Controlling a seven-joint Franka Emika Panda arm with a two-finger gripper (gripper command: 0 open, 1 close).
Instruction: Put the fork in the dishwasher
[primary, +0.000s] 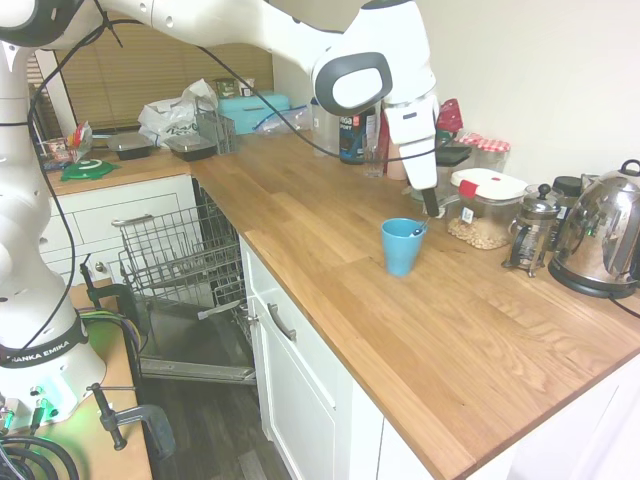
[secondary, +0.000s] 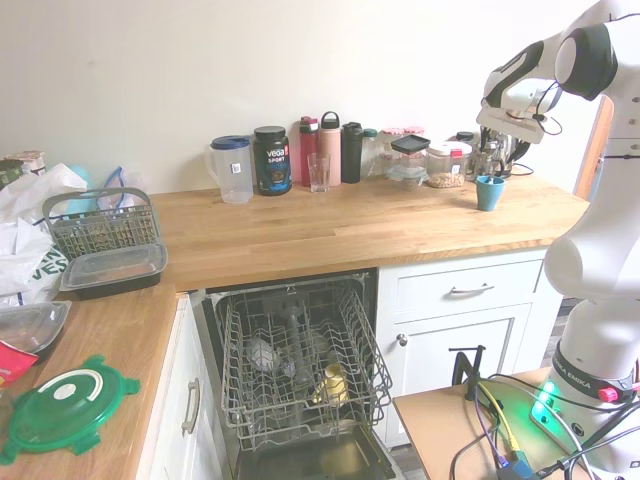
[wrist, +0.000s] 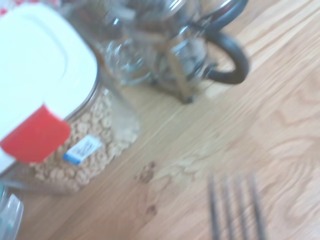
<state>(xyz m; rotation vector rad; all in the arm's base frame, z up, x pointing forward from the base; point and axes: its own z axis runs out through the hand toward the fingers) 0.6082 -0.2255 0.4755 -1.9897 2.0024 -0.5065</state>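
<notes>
My gripper (primary: 431, 208) hangs fingers-down just above the blue mug (primary: 402, 245) on the wooden counter, its dark fingers open above the fork (primary: 420, 229). The fork's silvery end shows right below them at the mug's rim. In the wrist view the fork's tines (wrist: 234, 207) rise blurred over bare wood. The dishwasher (primary: 180, 255) stands open under the counter's corner, its grey wire rack (secondary: 300, 350) pulled out over the dropped door, with a few items in it. The second exterior view shows the mug (secondary: 489, 192) far right on the counter, well away from the rack.
Behind the mug stand a cereal jar with a white lid (primary: 485, 205), a French press (primary: 530, 230) and a steel kettle (primary: 603, 240). Bottles and a jug (secondary: 232, 168) line the wall. A cutlery basket (secondary: 100, 220) and food tubs sit on the side counter.
</notes>
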